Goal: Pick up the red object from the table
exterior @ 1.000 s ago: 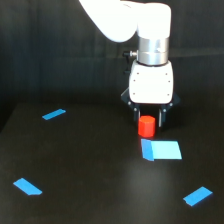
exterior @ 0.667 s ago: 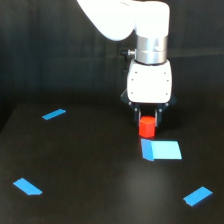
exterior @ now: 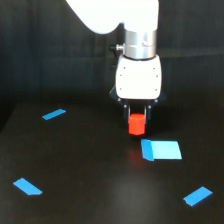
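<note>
The red object [exterior: 136,125], a small stubby red-orange block, hangs under the white wrist of my arm, its top tucked between the dark fingers. My gripper [exterior: 137,119] is shut on it. The block appears lifted a little off the black table [exterior: 90,170], with a faint red glow on the surface below it. The fingertips are partly hidden against the dark background.
Several flat blue patches lie on the table: a large one [exterior: 161,149] just below and to the exterior view's right of the block, one at the far left [exterior: 53,114], one at the front left [exterior: 27,186], one at the front right [exterior: 198,196].
The gripper has closed around the red block and risen with it, shifting slightly toward the exterior view's left. The block was standing on the table before.
</note>
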